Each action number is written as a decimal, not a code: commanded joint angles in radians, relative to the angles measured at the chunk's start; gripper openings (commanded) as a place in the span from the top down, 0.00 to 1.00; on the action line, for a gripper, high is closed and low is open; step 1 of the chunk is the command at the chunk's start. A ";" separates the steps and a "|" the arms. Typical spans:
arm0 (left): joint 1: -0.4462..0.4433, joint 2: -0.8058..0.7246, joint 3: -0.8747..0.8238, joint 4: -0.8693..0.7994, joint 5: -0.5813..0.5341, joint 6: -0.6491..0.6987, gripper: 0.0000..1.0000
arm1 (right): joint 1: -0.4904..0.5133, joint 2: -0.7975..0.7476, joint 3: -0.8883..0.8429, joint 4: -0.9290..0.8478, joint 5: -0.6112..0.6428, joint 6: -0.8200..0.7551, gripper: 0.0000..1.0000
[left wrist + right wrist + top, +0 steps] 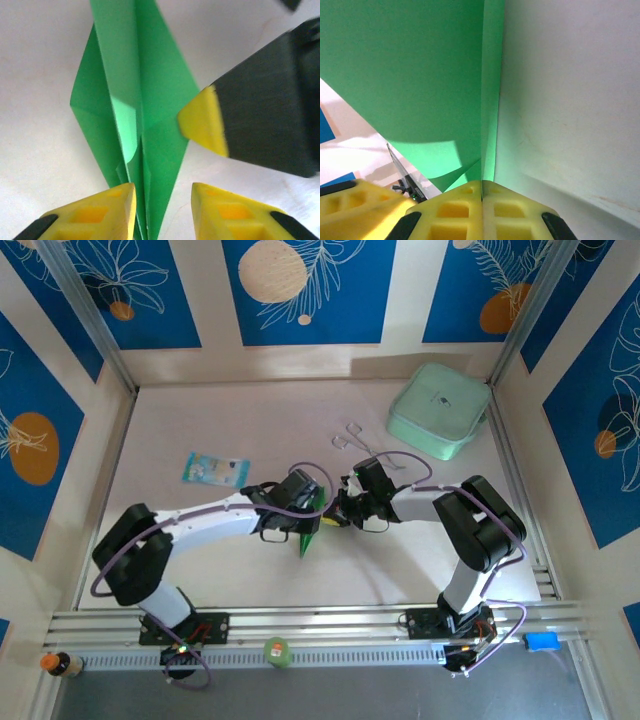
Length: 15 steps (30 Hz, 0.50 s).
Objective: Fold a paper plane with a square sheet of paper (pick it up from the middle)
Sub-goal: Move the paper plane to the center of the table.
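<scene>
Green paper [150, 90], creased into a long pointed shape with a centre fold and side flaps, is held close to the table [400, 570], well left of the mint box [440, 412] and nearer the arm bases than it. The left end effector [163, 212] has its fingers apart. The paper's narrow tip runs down between them, close against one pad with a clear gap to the other. The right end effector [482, 192], on the box side of the paper, has its fingers pressed together on a folded edge, so it alone carries the paper.

The step looks like a regrip or crease-setting along the centre fold. To do it well, I judge the right clamp should hold firm while the left fingers close squarely across the fold near the tip, with both flaps lying even so the layers do not slide. Closing off-centre would likely skew the crease, and pulling against the right grip could tear such thin paper.

Counted from farthest left of the box towards it:
- one pale-blue packet [215, 470]
- one left end effector
- one sheet of paper
- one right end effector
- one pair of metal scissors just left of the box
- one box
</scene>
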 commanded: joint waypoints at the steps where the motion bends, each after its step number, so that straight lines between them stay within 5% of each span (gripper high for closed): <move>1: 0.005 -0.015 -0.017 0.012 -0.032 0.013 0.62 | -0.005 -0.004 -0.017 -0.020 -0.018 -0.006 1.00; 15: 0.021 0.090 0.000 -0.011 0.001 0.011 0.59 | -0.005 -0.006 -0.016 -0.023 -0.021 -0.007 1.00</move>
